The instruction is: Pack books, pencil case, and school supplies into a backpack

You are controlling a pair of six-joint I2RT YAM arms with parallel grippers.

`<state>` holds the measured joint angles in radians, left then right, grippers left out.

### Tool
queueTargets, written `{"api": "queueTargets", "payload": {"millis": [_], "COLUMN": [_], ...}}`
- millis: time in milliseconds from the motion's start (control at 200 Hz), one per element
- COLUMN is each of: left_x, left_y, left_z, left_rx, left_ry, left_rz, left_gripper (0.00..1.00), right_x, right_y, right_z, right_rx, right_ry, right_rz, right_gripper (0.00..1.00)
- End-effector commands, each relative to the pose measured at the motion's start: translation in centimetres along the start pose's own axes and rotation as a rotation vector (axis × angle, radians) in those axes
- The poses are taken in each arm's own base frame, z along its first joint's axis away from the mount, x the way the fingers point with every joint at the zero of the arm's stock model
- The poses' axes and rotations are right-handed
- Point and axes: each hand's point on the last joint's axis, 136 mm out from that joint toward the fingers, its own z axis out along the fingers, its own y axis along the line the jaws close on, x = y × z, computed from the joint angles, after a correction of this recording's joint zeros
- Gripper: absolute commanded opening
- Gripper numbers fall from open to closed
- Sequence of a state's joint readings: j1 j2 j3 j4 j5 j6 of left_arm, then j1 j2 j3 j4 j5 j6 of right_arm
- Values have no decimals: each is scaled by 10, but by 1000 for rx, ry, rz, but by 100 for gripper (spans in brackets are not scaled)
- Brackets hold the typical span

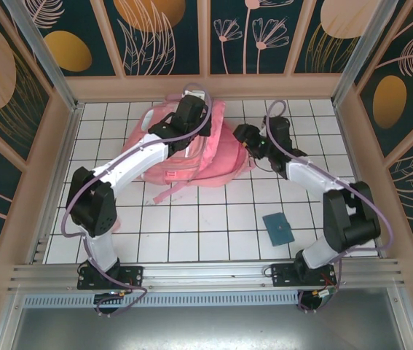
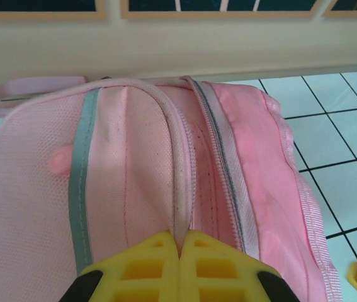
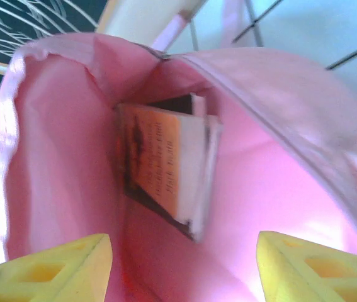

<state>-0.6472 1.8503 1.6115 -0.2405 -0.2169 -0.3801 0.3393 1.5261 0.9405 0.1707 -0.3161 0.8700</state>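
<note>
— Inside the backpack (image 1: 224, 157), at twelve o'clock on the desk (image 1: 191, 233), the books (image 3: 162, 167) lie deep at the bottom. What matters now?
— The left tool (image 2: 180, 242) is clenched on the piping of the opening. I think it should lift this edge, so the mouth is wide. The right tool (image 3: 181, 245), released, is at the mouth.
— And next?
— Probably the dark flat thing (image 1: 278, 228) at five o'clock. Slide it in beside the books, without catching the zipper.

This is looking like a robot test cell. Around the left gripper (image 2: 179, 242) white tiles (image 1: 213, 219) are spreading, with leaf-patterned panels (image 1: 162, 36) rising beyond it and aluminium rails (image 1: 206, 271) running behind.
</note>
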Motion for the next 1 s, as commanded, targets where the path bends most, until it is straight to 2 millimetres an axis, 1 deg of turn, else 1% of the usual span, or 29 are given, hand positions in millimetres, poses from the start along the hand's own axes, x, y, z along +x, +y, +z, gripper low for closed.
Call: {"api": "queueTargets", "payload": {"millis": [0,35,75,105,165,205,250,285,310,330,345,360,410,485,581,596,616,661,701,711,741,796,851,946,996], "left_x": [-40,-33,-27,-20,-13,-7,-2,5,9,15,23,20,32,62,101,104,118,136,145,150,158,169,178,192,197], "left_y": [-27,-26,-24,-21,-12,-5,7,16,24,31,37,41,54,76,90,89,92,94,94,95,95,96,94,97,102], "left_z": [-7,-4,-2,-1,-4,-6,-12,-16,-20,-23,-21,-31,-41,-55,-72,-74,-76,-80,-84,-85,-86,-89,-91,-87,-84], "left_rx": [109,104,96,85,59,48,34,24,14,4,-9,-8,-22,-64,-77,-69,-67,-52,-33,-32,-22,-4,19,16,-15], "left_ry": [-94,-67,-41,-21,-1,14,26,38,39,46,59,43,48,80,114,114,133,152,154,159,166,171,181,192,196], "left_rz": [-35,-35,-41,-46,-74,-100,-144,-176,-204,-224,-238,-257,-305,-383,-488,-505,-522,-557,-588,-594,-616,-652,-684,-738,-747], "left_gripper": [8,14,25,36,53,60,66,68,69,70,71,71,73,74,74,74,73,73,72,72,71,70,69,67,66], "right_x": [17,23,32,39,55,68,84,94,107,114,120,125,144,169,191,193,194,191,188,188,187,183,179,172,165], "right_y": [-25,-28,-30,-30,-32,-31,-27,-25,-21,-19,-18,-17,-12,-8,-8,-9,-11,-20,-28,-29,-29,-29,-25,-19,-21], "right_z": [-24,-29,-34,-38,-43,-46,-47,-47,-46,-45,-44,-42,-37,-27,-15,-13,-10,-6,-3,-2,1,4,9,19,24], "right_rx": [99,111,118,124,148,152,145,139,129,125,120,118,111,112,123,127,141,200,242,246,245,254,242,219,230], "right_ry": [6,11,26,38,68,89,117,135,161,176,188,195,229,283,334,336,336,314,294,291,285,262,239,227,209], "right_rz": [-152,-201,-262,-302,-372,-412,-446,-462,-476,-484,-490,-497,-522,-539,-517,-509,-491,-429,-367,-353,-318,-257,-221,-160,-136], "right_gripper": [61,61,61,62,61,62,61,61,61,61,61,61,61,61,59,58,58,58,58,58,58,59,59,59,57]}}
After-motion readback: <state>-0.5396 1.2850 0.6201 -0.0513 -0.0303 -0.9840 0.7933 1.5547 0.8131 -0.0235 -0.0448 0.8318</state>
